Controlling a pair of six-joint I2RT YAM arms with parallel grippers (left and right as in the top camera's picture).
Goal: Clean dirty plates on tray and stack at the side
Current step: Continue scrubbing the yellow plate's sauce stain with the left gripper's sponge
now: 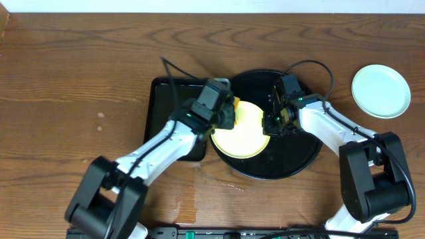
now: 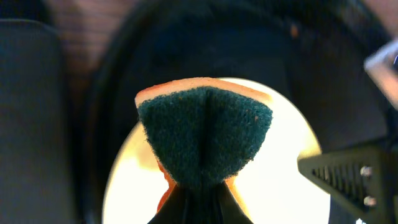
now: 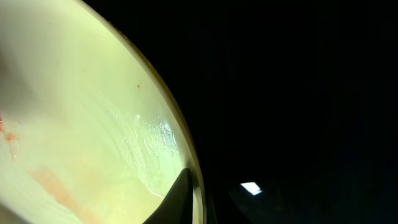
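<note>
The pale yellow plate (image 1: 244, 130) lies tilted on the round black tray (image 1: 299, 162). My left gripper (image 1: 224, 111) is shut on a sponge (image 2: 205, 138) with a dark green scrub face and an orange body, held over the plate's left part. My right gripper (image 1: 270, 121) is shut on the yellow plate's right rim (image 3: 198, 180). Faint orange-red smears and wet streaks show on the plate (image 3: 81, 143) in the right wrist view. One mint-blue plate (image 1: 380, 90) sits on the table at the far right. The third plate is out of view.
A smaller rectangular black tray (image 1: 159, 106) lies left of the round tray, partly under my left arm. Wooden table (image 1: 73, 79) all around. A cable loops over the round tray's back rim.
</note>
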